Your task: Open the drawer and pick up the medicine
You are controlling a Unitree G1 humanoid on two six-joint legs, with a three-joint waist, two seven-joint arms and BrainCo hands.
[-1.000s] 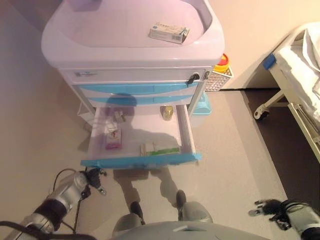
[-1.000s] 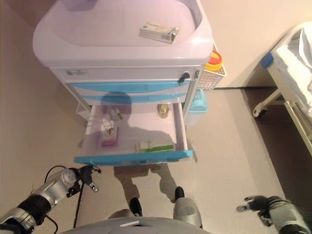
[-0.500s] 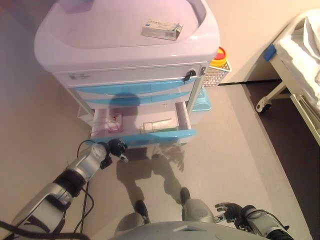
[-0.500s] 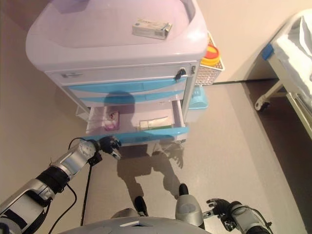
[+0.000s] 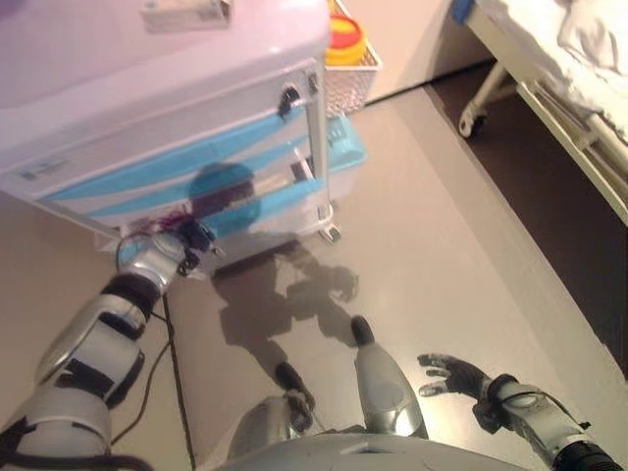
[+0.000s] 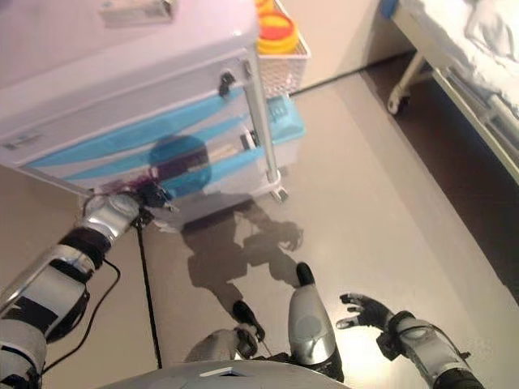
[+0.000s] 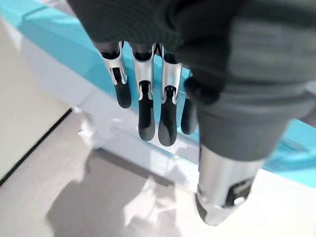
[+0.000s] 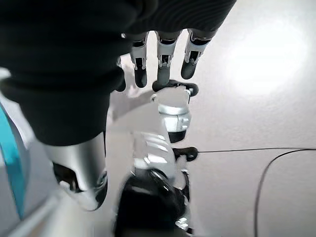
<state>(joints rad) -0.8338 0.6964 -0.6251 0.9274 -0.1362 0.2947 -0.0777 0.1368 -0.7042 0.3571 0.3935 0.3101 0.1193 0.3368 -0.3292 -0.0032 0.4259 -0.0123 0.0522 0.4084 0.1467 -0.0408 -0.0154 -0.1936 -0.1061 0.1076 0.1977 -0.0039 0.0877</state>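
Note:
The white cart (image 5: 147, 88) with blue drawer fronts stands at the upper left. Its bottom drawer (image 5: 270, 201) is pushed in almost flush, and a sliver of a box (image 5: 299, 174) shows in the gap at its right end. My left hand (image 5: 184, 242) is open at the left end of that drawer's blue front (image 7: 54, 39), its straight fingers (image 7: 143, 98) close against it. A white medicine box (image 5: 186, 12) lies on the cart's top. My right hand (image 5: 453, 376) hangs open and empty low over the floor at the lower right.
A white wire basket holding a yellow-lidded container (image 5: 343, 39) hangs on the cart's right side, above a light blue bin (image 5: 348, 157). A bed (image 5: 559, 69) on castors (image 5: 469, 125) stands at the right. Bare floor lies between cart and bed.
The whole view has swung, so the camera moved. The bottom drawer went from wide open to nearly shut. My left hand moved forward to the drawer's front.

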